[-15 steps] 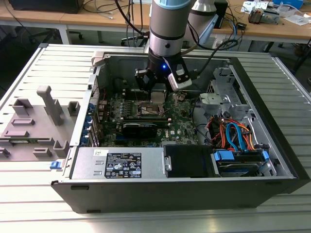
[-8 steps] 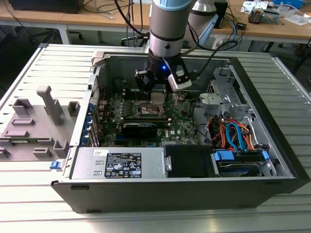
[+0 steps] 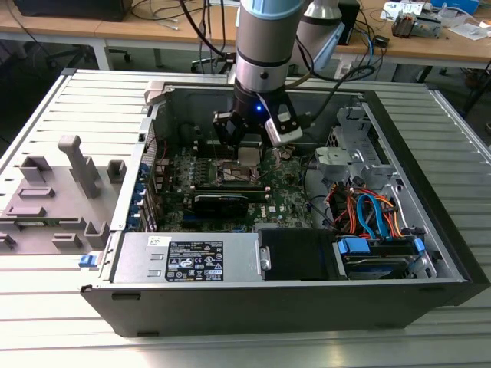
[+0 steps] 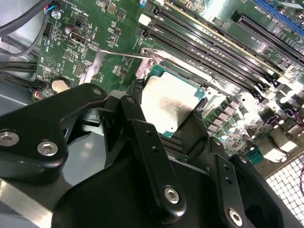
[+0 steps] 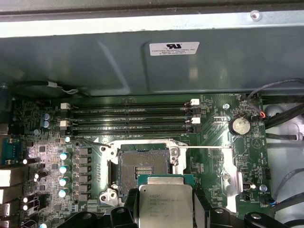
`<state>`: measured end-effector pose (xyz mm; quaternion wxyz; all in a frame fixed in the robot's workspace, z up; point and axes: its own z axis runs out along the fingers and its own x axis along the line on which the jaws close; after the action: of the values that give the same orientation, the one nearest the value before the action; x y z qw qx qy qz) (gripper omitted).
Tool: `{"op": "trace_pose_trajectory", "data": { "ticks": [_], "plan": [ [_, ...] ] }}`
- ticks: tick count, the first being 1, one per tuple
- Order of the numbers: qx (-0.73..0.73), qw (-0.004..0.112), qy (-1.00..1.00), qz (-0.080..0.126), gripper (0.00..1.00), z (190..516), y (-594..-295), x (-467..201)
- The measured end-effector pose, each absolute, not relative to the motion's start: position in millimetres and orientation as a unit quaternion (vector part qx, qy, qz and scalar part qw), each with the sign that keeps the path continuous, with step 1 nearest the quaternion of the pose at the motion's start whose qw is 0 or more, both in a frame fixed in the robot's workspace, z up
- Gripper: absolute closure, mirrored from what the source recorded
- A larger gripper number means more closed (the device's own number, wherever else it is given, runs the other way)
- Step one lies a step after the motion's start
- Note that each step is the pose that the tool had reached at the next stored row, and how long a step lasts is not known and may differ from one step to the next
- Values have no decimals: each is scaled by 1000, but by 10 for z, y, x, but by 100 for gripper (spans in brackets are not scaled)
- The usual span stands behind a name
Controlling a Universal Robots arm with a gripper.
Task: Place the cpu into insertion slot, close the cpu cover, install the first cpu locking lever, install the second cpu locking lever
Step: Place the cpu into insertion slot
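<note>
Hand (image 3: 247,153) first: it is down inside the open computer case (image 3: 268,307), its black fingers (image 4: 137,128) closed on two opposite edges of the cpu (image 4: 171,104). The chip is held flat with its silvery top facing up.

In the first wrist view the cpu (image 5: 165,204) sits in the hand (image 5: 165,205) just beside the insertion slot (image 5: 142,164), overlapping the slot's near rim. The dark square of the slot lies uncovered. How high the chip hangs over the board I cannot tell.

The cpu cover (image 5: 230,180) is swung up off the slot and stands at one side. A thin wire lever (image 5: 204,147) runs out from the slot's corner toward it. Beyond the slot lie four long black memory slots (image 5: 128,116), and near them a coin cell (image 5: 239,126).

The case lies on its side on a ribbed metal counter (image 3: 61,322). It holds:
- the green motherboard (image 3: 284,195)
- a black expansion card (image 3: 221,204)
- a silver power supply (image 3: 188,258) along the near wall
- a blue drive caddy (image 3: 354,249) at the exterior view's right
- orange and blue cables (image 3: 368,211) looped above the caddy

A grey fixture (image 3: 54,199) with upright blocks stands on the counter, outside the case at the exterior view's left.
</note>
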<state>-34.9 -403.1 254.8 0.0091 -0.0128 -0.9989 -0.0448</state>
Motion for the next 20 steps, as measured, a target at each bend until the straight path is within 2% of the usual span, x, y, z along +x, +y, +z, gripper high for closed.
{"op": "trace_pose_trajectory", "data": {
  "ticks": [20],
  "plan": [
    [-13, 9, -999, -45, 45, 2470, -4038, -349]
  ]
}}
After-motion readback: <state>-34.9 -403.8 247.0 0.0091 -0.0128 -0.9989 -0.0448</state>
